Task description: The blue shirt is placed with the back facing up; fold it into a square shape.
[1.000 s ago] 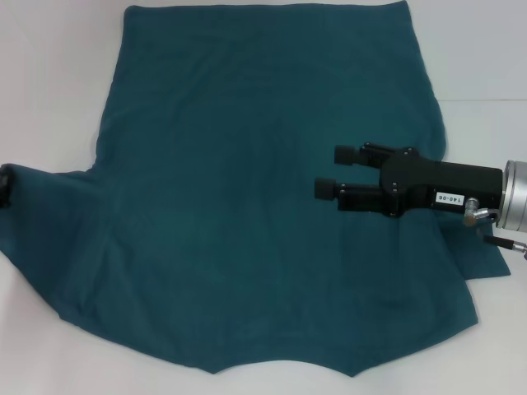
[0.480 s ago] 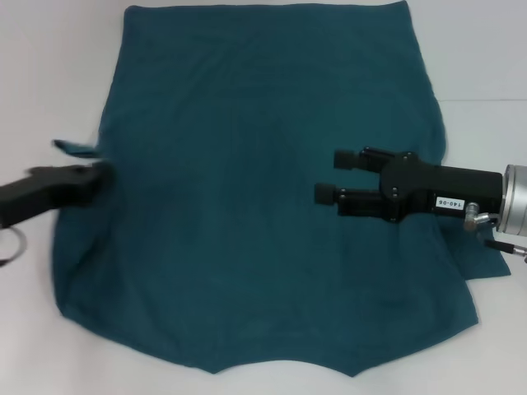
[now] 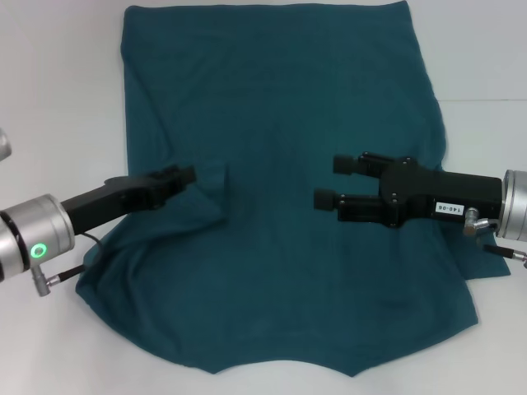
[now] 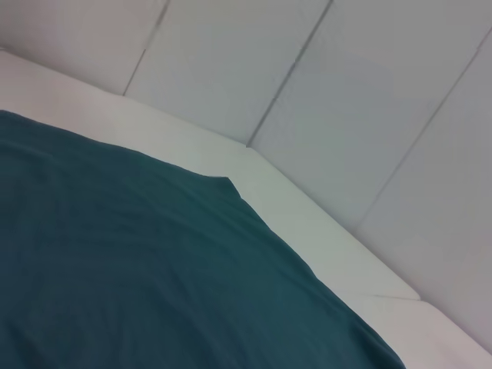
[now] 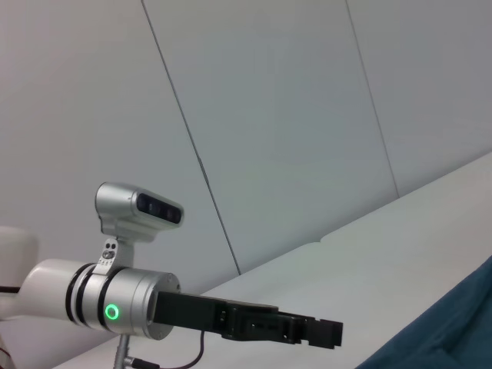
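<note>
Teal knit, head view: the blue shirt (image 3: 280, 197) fills most of the frame on the white table (image 3: 58, 74), hem edge at the top, its left side drawn inward into a raised fold left of centre.
Left gripper, head view: the left gripper (image 3: 183, 175) reaches in from the lower left, its tip empty above that fold of the blue shirt, judged to have laid the sleeve side over the body to make a straight edge.
Right gripper, head view: the right gripper (image 3: 335, 181) sits right of centre above the cloth, fingers parted and grasping nothing, likely waiting for its own side.
Left wrist view: shirt fabric covers the lower left; bare table and a grey panelled wall (image 4: 346, 92) lie beyond; own fingers not shown.
Right wrist view: the left gripper shows at lower centre, fingers closed together; a shirt edge sits in the lower right corner.
</note>
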Robot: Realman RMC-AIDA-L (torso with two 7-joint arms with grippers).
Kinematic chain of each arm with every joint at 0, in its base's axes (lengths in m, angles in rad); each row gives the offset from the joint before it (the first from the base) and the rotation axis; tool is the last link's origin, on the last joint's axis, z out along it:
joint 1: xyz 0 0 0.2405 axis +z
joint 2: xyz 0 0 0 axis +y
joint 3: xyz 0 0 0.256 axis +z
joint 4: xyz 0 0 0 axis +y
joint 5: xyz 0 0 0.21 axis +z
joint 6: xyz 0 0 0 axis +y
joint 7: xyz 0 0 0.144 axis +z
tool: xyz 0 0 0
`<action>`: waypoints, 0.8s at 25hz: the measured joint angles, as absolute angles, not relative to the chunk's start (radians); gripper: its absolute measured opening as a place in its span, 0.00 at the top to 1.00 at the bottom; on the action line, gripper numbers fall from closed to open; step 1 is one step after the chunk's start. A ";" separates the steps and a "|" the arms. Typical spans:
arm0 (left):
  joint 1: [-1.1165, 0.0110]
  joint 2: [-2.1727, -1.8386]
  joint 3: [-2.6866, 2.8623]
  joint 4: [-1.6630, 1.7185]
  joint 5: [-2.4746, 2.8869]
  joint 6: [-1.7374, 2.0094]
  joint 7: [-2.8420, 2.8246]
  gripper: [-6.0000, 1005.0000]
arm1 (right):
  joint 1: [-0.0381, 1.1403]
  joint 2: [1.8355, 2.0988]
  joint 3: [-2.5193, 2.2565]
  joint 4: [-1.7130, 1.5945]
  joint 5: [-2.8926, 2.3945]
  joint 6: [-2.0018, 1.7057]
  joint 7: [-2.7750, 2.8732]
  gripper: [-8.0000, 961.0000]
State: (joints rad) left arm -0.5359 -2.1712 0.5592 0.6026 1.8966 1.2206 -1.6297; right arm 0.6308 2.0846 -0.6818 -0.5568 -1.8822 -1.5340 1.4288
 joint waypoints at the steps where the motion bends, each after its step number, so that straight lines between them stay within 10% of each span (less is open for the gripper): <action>1: -0.530 -2.171 0.557 0.603 1.887 1.222 -1.616 0.81 | 0.631 2.085 -0.682 -0.557 -1.882 -1.534 1.429 0.06; 20: -0.436 -2.169 0.560 0.612 1.890 1.076 -1.390 0.07 | 0.640 2.083 -0.674 -0.560 -1.882 -1.535 1.462 0.07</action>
State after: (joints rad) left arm -0.4359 -2.1687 0.5597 0.6118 1.8899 1.0764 -1.3902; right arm 0.6397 2.0829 -0.6741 -0.5602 -1.8822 -1.5349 1.4621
